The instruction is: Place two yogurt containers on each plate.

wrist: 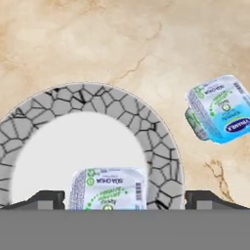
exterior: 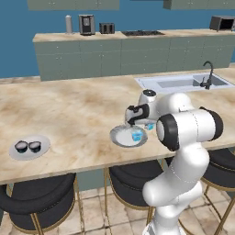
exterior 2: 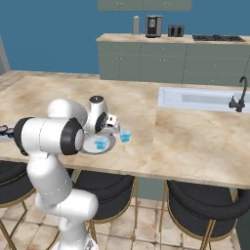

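Observation:
A pale plate (exterior: pixel 120 137) (exterior 2: pixel 89 146) (wrist: pixel 146 127) lies near the island's front edge. One light blue yogurt container (exterior: pixel 137 135) (exterior 2: pixel 101 143) (wrist: pixel 108 188) sits on it. My gripper (exterior: pixel 133 122) (exterior 2: pixel 114 128) (wrist: pixel 125 200) hovers just above that cup, open, with its fingertips (wrist: pixel 46 199) wide apart on either side and clear of it. The second light blue container (exterior: pixel 150 126) (exterior 2: pixel 125 136) (wrist: pixel 219 110) rests on the counter just off the plate's rim. Far to the left, the other plate (exterior: pixel 42 146) carries both dark containers (exterior: pixel 27 147), side by side.
A sink (exterior: pixel 183 82) (exterior 2: pixel 205 97) with a dark faucet (exterior: pixel 207 75) (exterior 2: pixel 239 100) is set into the island's far right. Dark stools (exterior: pixel 36 202) (exterior 2: pixel 205 205) stand under the front edge. The back counter holds a coffee machine (exterior: pixel 86 24) and a toaster (exterior: pixel 107 28).

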Controlling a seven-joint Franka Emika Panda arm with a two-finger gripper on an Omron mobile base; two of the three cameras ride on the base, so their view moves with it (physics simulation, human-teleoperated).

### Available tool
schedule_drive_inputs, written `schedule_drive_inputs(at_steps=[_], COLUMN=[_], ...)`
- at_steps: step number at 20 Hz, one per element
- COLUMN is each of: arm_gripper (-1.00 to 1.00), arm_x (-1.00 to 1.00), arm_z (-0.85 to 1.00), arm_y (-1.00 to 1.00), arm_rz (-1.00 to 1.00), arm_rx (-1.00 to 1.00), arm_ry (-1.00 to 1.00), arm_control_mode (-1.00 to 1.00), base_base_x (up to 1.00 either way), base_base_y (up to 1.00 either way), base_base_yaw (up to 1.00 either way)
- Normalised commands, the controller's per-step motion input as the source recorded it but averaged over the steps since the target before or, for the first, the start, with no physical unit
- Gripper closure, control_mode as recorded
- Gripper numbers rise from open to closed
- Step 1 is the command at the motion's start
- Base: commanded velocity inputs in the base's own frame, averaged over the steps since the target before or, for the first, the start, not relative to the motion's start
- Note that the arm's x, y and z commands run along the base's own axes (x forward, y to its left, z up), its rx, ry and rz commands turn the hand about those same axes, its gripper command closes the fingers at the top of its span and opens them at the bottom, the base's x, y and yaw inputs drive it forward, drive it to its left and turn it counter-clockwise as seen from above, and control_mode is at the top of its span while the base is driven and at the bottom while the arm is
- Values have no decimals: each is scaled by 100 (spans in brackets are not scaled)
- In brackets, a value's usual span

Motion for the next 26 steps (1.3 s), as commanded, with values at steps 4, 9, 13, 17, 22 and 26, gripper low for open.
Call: schedule_drive_inputs(at_steps=[4, 9, 13, 17, 22, 26], arm_gripper=[-100, -100, -100, -100, -100, -100], arm_x=[41, 39, 34, 24, -19, -2], arm_z=[23, 3, -14, -25, -1, 0], arm_y=[-100, -87, -32, 9, 19, 16], arm_rz=[7, 6, 10, 9, 6, 0], arm_rx=[0, -2, -8, -1, 0, 0], arm_ry=[-17, 1, 3, 1, 0, 0], arm_control_mode=[-100, -100, -100, -100, -100, -100], base_base_x=[0, 0, 0, 0, 0, 0], base_base_y=[0, 0, 0, 0, 0, 0], base_base_yaw=[0, 0, 0, 0, 0, 0])
